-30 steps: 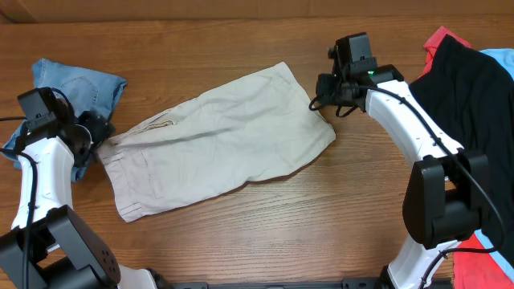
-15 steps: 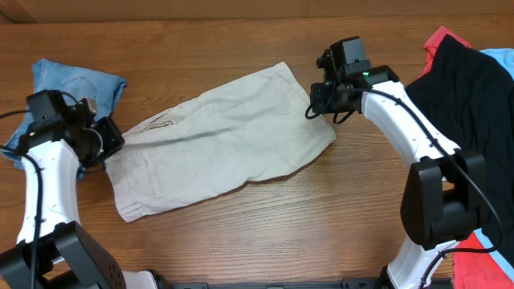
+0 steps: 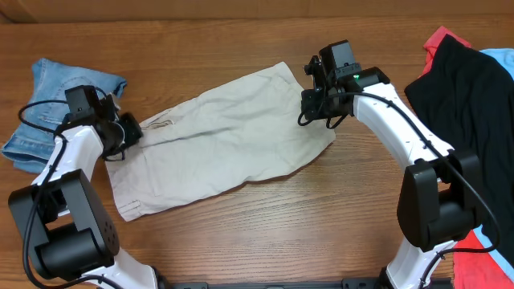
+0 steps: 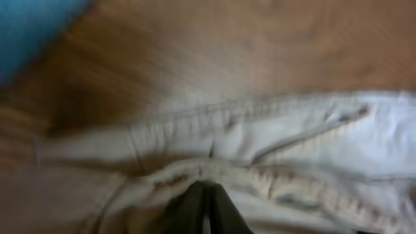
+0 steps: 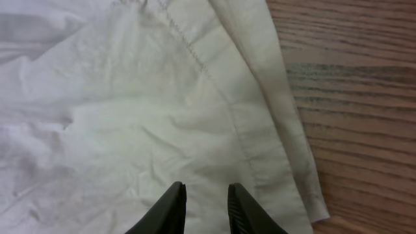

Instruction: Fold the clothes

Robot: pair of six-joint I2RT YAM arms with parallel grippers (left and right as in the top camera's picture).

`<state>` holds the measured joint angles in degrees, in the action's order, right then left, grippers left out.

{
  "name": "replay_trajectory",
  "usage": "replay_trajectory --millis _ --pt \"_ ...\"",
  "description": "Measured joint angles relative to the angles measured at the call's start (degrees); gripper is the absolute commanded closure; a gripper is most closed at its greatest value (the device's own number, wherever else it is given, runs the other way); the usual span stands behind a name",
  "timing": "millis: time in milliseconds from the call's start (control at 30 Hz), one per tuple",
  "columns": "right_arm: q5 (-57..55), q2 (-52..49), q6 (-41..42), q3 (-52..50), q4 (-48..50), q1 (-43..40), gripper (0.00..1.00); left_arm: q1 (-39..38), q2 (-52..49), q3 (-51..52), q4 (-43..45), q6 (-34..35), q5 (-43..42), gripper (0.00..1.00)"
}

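The right claw (image 5: 205, 198) is seen with its two fingers parted by a narrow gap, and nothing is held between them; only pale cloth is seen through the gap. It is poised over the leg end of the beige shorts (image 5: 130, 117). Their stitched hem (image 5: 260, 130) is run from 12 o'clock down to 5 o'clock in the wrist view, and bare wood of the table (image 5: 364, 97) is shown at 3 o'clock. Whether the tips are touching the cloth cannot be told.

The left claw (image 4: 205, 208) is shown only as two dark fingers drawn close together at 6 o'clock of a heavily blurred wrist view. The bunched waistband (image 4: 260, 175) is found right at the tips, but whether any cloth is pinched cannot be told.

From overhead, the shorts are laid flat near the table's middle, slanted from 8 o'clock to 1 o'clock. The left claw is placed at the waistband end, toward 9 o'clock, and the right claw at the leg end, toward 2 o'clock. A blue denim garment (image 3: 56, 108) is heaped at 10 o'clock, near the left arm and apart from the shorts. At 3 o'clock a black garment (image 3: 466, 96) is spread over a red garment (image 3: 440, 38), with a light blue cloth (image 3: 499, 58) beside them at the edge.
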<state>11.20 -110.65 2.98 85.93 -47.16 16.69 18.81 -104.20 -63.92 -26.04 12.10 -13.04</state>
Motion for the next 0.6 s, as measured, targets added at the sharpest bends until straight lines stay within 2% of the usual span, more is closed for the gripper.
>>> replay_trajectory --millis 200,267,433,533,600 --pt "0.2 0.0 0.0 0.0 0.3 2.1 0.75 0.0 0.0 0.1 10.3 6.2 1.3 0.82" --pt "0.4 0.0 0.0 0.0 0.9 3.2 0.75 0.0 0.0 0.1 10.9 7.7 1.0 0.87" --pt "1.7 0.0 -1.0 0.0 0.8 5.2 0.75 0.0 0.2 0.0 6.3 9.0 -2.8 0.96" --pt "4.2 0.0 -3.8 0.0 0.0 6.1 0.82 0.0 1.9 -0.2 0.6 9.0 -5.7 0.96" --pt "5.4 0.0 -5.5 0.0 0.6 6.9 0.82 -0.3 5.1 -0.2 -3.4 8.5 -7.7 0.96"
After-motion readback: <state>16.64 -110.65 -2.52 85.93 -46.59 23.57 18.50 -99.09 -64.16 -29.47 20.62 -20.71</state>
